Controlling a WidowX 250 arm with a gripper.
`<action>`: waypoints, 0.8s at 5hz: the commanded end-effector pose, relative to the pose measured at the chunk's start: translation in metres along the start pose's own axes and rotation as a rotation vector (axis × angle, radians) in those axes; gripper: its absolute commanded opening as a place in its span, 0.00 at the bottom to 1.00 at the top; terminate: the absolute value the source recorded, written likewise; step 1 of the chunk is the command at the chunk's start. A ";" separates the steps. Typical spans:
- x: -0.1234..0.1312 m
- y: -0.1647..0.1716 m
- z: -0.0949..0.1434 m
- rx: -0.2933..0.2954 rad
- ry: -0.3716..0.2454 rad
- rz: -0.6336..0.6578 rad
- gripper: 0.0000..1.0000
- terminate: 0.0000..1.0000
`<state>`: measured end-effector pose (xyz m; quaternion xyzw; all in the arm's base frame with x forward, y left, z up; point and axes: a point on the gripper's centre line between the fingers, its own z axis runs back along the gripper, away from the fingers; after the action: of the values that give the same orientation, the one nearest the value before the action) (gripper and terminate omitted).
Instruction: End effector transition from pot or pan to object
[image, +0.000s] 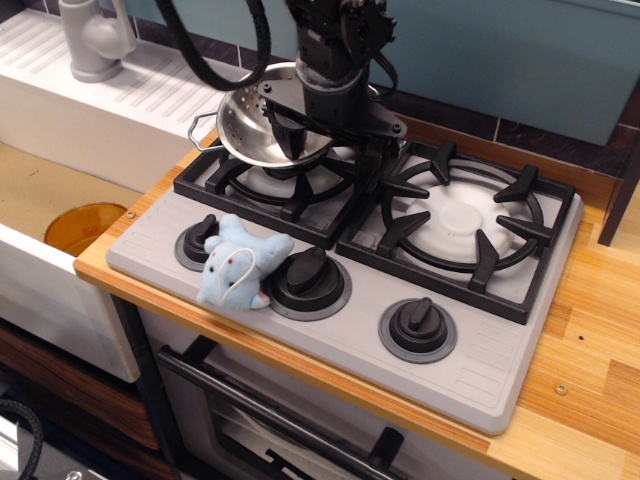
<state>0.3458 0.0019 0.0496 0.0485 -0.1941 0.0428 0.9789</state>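
Note:
The black gripper (305, 135) hangs from a bulky black arm with cables, at the right side of the steel colander bowl (250, 125). The bowl stands on the back left burner, with one wire handle (203, 131) showing on its left. One dark finger (285, 132) reaches down inside the bowl near its right rim. The other finger reaches down outside the bowl's right rim, and the open jaws do not yet grip the rim. The light-blue plush elephant (238, 262) lies at the stove's front left, between two black knobs and apart from the gripper.
The grey stove top (480, 385) has two black burner grates (460, 220) and three black knobs (418, 325). A white sink with a grey faucet (95, 40) is at the left. A wooden counter (590, 380) surrounds the stove and a blue wall stands behind it.

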 end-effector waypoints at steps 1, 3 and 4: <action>0.000 0.000 0.000 0.000 0.000 0.000 1.00 0.00; 0.015 -0.011 0.026 0.039 0.030 0.014 1.00 0.00; 0.021 -0.017 0.039 0.060 0.047 0.028 1.00 0.00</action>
<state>0.3434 -0.0170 0.0721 0.0808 -0.1349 0.0621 0.9856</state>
